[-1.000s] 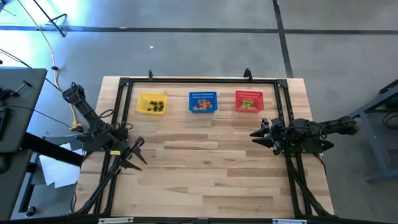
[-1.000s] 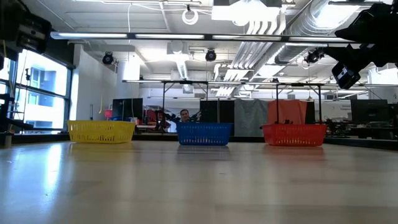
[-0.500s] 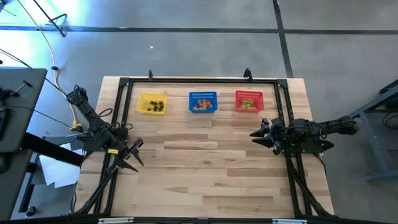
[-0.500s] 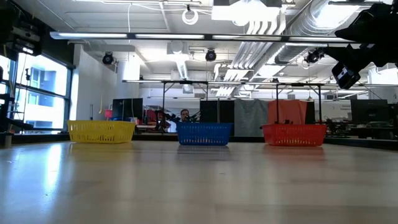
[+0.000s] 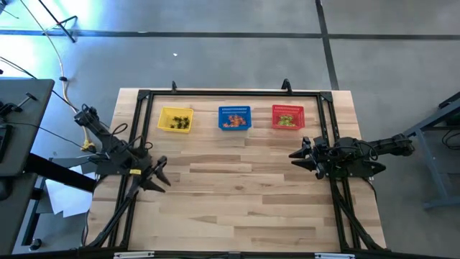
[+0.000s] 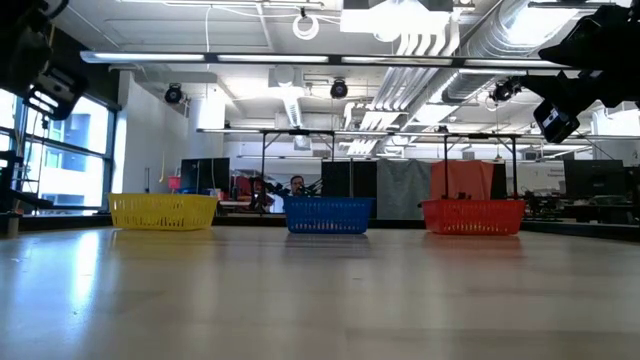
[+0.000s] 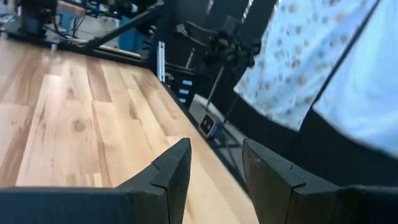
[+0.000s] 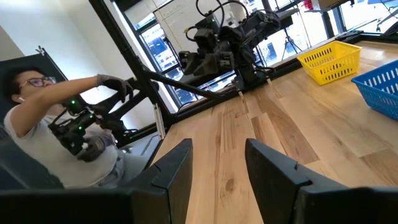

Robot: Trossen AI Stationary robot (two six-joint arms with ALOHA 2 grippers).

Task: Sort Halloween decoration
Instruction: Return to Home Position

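Observation:
Three mesh baskets stand in a row on their bases near the table's far edge: yellow (image 5: 175,119), blue (image 5: 234,117) and red (image 5: 287,116). Halloween decoration lies inside them: black pieces (image 5: 184,121) in the yellow, orange ones (image 5: 231,123) in the blue, light green ones (image 5: 286,121) in the red. My left gripper (image 5: 161,173) hovers open at the table's left edge, pointing level across the bare wood (image 7: 214,171). At the right edge my right gripper (image 5: 295,158) is also open and level, with nothing between its fingers (image 8: 217,168).
A black metal frame (image 5: 230,93) runs around the table's far, left and right sides. The wood (image 5: 237,194) between the arms and toward the near edge is bare. A person (image 8: 56,124) beside the table's left side holds a control handle; light patterned cloth shows at the upper right of the left wrist view.
My left gripper has rolled a little about the line it points along, staying open at the table's left edge, while its arm has folded down somewhat.

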